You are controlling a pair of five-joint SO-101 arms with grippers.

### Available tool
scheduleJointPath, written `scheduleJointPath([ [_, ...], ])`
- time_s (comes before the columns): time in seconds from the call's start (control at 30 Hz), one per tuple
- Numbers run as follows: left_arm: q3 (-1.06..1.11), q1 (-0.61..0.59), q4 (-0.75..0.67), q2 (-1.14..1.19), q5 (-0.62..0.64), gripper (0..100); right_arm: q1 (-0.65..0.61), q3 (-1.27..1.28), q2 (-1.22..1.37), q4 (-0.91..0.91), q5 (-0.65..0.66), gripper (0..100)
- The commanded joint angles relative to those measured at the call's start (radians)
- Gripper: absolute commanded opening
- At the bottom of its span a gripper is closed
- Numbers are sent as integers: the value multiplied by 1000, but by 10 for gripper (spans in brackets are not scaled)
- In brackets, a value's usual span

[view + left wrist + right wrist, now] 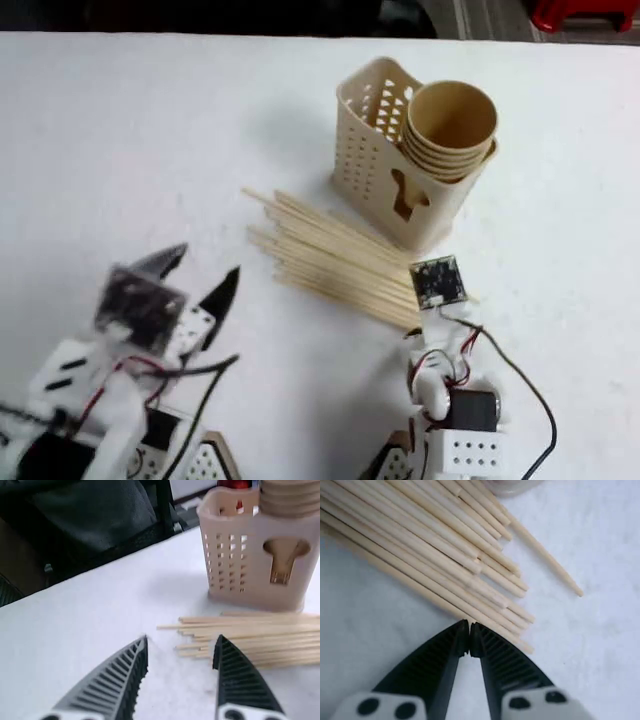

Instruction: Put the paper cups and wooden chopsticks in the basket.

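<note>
High view looks down from well above the table (120, 120). Left wrist view skims low across it, facing the basket (250, 565). Right wrist view hangs close over the chopsticks (435, 545), pointing down; all three share those chopsticks.

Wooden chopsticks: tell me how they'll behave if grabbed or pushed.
The wooden chopsticks look thin and stiff: probably light, unbending. Round and loose in a fanned pile, they would likely roll and scatter if pushed; a pinch may catch only a few.
</note>
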Motion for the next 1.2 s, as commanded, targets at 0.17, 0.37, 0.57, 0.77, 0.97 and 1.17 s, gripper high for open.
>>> scheduleJointPath([
  [0.17, 405, -222, -341, -7, -51, 222, 8, -166, -16, 58, -2, 18],
  [0.37, 560, -294, -414, -7, 32, 219, 50, -249, -16, 22, 212, 18],
  [0.57, 617, -317, -413, -7, 54, 218, 42, -442, -5, 25, 376, 18],
  [0.77, 628, -332, -411, -7, 55, 218, -81, -647, 217, 94, 382, 70],
  [0.97, 644, -332, -414, -7, 48, 218, -265, -861, 667, 179, 382, 82],
  [1.17, 646, -332, -414, -7, 48, 218, -397, -1008, 1033, 182, 381, 212],
])
